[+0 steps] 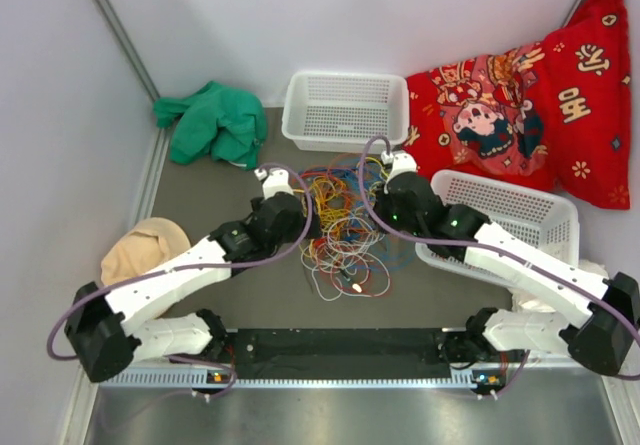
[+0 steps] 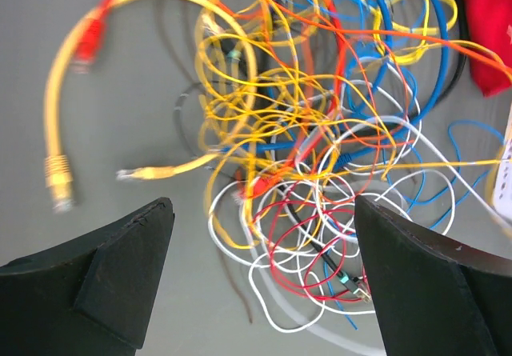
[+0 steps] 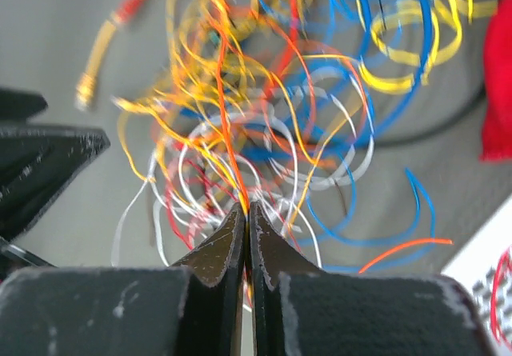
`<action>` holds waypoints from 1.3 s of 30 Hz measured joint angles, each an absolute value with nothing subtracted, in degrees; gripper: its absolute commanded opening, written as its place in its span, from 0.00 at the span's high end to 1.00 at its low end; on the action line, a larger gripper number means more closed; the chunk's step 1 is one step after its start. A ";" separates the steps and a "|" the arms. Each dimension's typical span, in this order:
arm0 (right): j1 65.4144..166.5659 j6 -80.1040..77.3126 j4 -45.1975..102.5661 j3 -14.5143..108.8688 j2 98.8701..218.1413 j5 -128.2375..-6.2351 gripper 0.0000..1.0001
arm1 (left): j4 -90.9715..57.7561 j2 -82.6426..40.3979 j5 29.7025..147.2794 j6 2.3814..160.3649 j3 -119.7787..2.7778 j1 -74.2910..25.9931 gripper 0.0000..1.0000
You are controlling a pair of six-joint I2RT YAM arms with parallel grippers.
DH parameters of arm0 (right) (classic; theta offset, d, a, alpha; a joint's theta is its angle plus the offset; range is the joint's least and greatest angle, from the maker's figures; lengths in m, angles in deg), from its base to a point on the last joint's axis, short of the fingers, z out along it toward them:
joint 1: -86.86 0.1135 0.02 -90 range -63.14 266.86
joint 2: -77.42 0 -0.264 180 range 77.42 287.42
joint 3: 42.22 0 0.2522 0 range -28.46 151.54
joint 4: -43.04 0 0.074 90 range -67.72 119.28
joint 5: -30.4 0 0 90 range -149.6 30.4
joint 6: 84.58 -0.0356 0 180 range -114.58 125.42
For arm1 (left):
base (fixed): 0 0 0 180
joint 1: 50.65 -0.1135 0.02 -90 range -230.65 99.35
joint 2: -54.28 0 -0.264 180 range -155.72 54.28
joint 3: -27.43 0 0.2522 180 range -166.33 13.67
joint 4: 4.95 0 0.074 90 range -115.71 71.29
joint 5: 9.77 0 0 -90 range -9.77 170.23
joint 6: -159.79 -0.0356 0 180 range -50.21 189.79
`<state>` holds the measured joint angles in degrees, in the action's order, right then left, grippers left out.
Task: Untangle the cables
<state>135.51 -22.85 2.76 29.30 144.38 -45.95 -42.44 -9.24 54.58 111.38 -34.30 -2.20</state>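
My right gripper (image 3: 247, 208) is pinched shut on one thin orange wire (image 3: 226, 124); my left gripper (image 2: 262, 204) hangs spread wide. The tangle of thin multicoloured cables (image 1: 340, 225) sits mid-tabletop (image 1: 200, 195). Risk: pulling drags the whole knot (strands cross everywhere), or the wire slips.

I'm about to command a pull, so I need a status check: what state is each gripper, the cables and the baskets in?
cables: tangled in one pile.
right gripper: shut on orange cable.
left gripper: open, above the pile, holding nothing.
rear basket: upright, empty.
right basket: upright, partly hidden by arm.
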 measured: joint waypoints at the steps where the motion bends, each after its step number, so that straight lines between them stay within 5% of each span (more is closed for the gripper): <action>1: 135.51 -23.27 2.19 28.16 143.99 -45.86 1.00 | -41.13 -10.97 55.72 110.83 -34.30 -2.27 0.02; 14: 135.51 -26.31 -0.39 24.80 140.58 -46.93 1.00 | -32.03 -29.59 62.69 108.36 -37.36 -4.10 0.08; 17: 135.53 -26.61 -0.39 24.82 139.77 -47.28 1.00 | -31.07 -33.26 63.28 108.19 -38.10 -4.78 0.37; 18: 135.51 -26.72 -0.43 24.84 139.60 -47.32 1.00 | -30.81 -34.20 63.39 108.01 -38.21 -5.11 0.60; 21: 135.53 -26.79 -0.52 24.84 138.96 -47.48 1.00 | -30.70 -35.65 63.96 107.22 -38.67 -6.11 0.96; 25: 135.53 -26.83 -0.87 24.84 137.74 -47.43 0.99 | -31.90 -35.03 63.67 105.26 -40.92 -7.47 1.00; 29: 135.51 -27.49 -0.96 24.84 135.55 -47.17 0.46 | -35.90 -29.44 62.93 102.50 -45.22 -8.06 1.00; 30: 135.53 -27.38 -0.98 24.86 134.79 -47.04 0.40 | -37.28 -26.88 62.89 101.41 -47.39 -8.10 1.00; 34: 135.53 -27.60 -1.20 25.15 132.38 -46.82 0.26 | -40.36 -18.82 62.97 98.70 -56.83 -8.15 1.00; 39: 135.53 -27.62 -0.76 26.24 130.37 -47.13 0.26 | -43.95 -13.11 63.08 96.78 -68.00 -8.15 1.00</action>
